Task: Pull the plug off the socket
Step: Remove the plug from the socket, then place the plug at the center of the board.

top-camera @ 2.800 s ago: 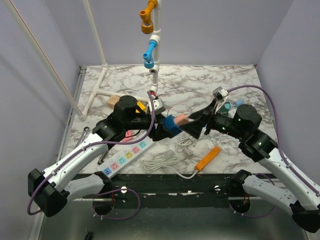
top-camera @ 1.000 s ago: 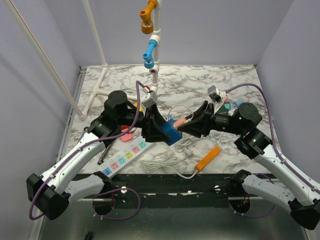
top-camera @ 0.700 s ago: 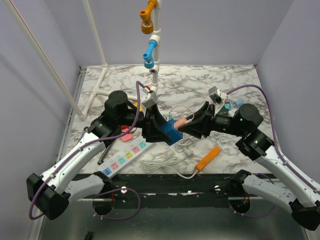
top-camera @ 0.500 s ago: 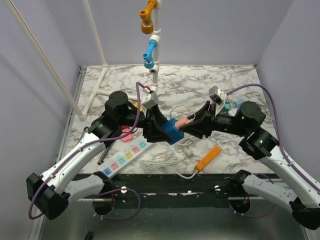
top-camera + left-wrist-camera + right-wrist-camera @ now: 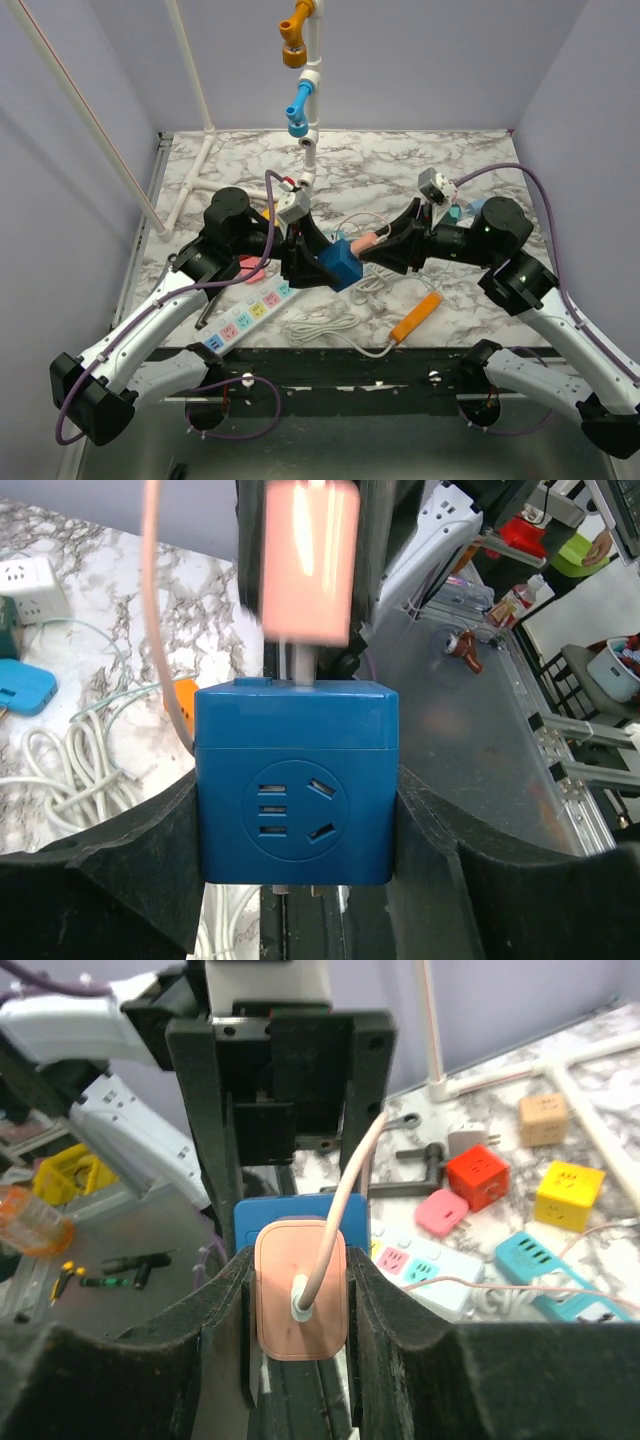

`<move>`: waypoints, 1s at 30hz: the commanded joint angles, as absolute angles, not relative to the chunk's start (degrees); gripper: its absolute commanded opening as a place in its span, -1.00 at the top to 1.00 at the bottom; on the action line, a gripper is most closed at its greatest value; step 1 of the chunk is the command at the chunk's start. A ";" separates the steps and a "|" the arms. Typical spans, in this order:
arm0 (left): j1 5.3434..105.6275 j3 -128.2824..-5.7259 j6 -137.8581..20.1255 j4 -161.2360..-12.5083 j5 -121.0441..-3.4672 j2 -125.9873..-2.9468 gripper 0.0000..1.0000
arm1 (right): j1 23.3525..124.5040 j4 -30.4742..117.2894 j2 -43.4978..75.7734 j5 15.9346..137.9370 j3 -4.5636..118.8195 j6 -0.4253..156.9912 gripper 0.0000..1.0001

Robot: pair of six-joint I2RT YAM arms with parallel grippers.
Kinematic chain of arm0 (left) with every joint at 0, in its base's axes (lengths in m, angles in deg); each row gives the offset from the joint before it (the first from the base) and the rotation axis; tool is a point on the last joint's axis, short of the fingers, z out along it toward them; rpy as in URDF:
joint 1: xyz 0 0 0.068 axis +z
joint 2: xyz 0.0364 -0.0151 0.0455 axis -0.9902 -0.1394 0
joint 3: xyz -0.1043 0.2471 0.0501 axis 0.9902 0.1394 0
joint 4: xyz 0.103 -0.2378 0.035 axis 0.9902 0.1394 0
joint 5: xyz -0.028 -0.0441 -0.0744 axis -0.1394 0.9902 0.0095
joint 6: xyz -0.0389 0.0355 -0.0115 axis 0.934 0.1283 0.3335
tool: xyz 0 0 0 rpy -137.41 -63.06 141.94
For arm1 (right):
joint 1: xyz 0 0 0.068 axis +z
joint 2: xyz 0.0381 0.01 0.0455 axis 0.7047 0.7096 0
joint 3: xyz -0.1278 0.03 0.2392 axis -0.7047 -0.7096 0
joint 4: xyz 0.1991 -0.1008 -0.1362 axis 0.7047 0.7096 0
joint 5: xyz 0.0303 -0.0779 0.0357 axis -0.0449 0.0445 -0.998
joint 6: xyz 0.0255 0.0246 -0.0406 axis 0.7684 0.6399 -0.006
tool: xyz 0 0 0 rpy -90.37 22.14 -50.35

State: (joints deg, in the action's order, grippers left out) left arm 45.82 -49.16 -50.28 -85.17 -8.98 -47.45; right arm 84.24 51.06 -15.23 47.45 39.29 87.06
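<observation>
Left wrist view: blue socket [image 5: 296, 780] is clamped by left gripper [image 5: 296, 850], pink plug [image 5: 308, 560] by right gripper [image 5: 300, 1310]; prongs [image 5: 285, 665] may be bent if pulled askew.

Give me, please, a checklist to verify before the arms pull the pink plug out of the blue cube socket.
1. Grip of the left gripper on the blue cube socket: ok, clamped on two sides.
2. Grip of the right gripper on the pink plug: ok, shut on it.
3. Plug free of the socket: not ok; a metal pin runs from it into the cube's top.
4. The pink cord free to follow: cannot tell; its far end is hidden.
5. Cube held above the marble table: ok.
</observation>
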 commanded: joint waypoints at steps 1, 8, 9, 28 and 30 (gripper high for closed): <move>46.48 -47.27 -50.14 -82.23 -0.86 -44.16 1.00 | 78.80 41.43 -15.90 48.02 41.09 88.94 0.99; 47.94 -42.67 -51.11 -80.90 -2.50 -41.12 1.00 | 72.98 42.66 -15.77 44.68 44.86 90.74 0.99; 48.41 -42.03 -51.03 -80.90 -2.95 -41.08 1.00 | 72.77 44.88 -15.73 46.12 45.28 90.08 0.99; 45.68 -83.47 -74.25 -52.03 -24.02 -75.65 1.00 | 58.56 65.42 9.04 96.70 56.50 95.65 0.99; 44.82 -91.50 -75.30 -48.28 -27.16 -82.86 1.00 | 58.33 65.41 8.25 99.63 54.60 96.66 0.99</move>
